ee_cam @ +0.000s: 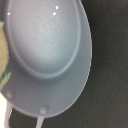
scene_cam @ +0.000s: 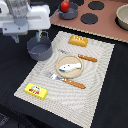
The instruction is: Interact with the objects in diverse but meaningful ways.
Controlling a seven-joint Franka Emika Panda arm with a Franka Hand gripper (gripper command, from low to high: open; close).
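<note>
Two views: exterior showing gripper (scene_cam: pixel 31 36) hanging over dark grey pot (scene_cam: pixel 40 49) at placemat (scene_cam: pixel 95 60) corner, fish (scene_cam: pixel 68 66) on plate (scene_cam: pixel 70 73), tomato (scene_cam: pixel 65 6) in bowl (scene_cam: pixel 70 12); wrist filling mostly with pot interior (ee_cam: pixel 47 40), black tablecloth beside it. Gripper open.

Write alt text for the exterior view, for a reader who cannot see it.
A white robot arm's gripper hangs over a dark grey pot at the corner of a striped placemat. The mat also holds a toy fish on a plate, a biscuit block and a yellow packet. A red tomato sits in a bowl behind.
</note>
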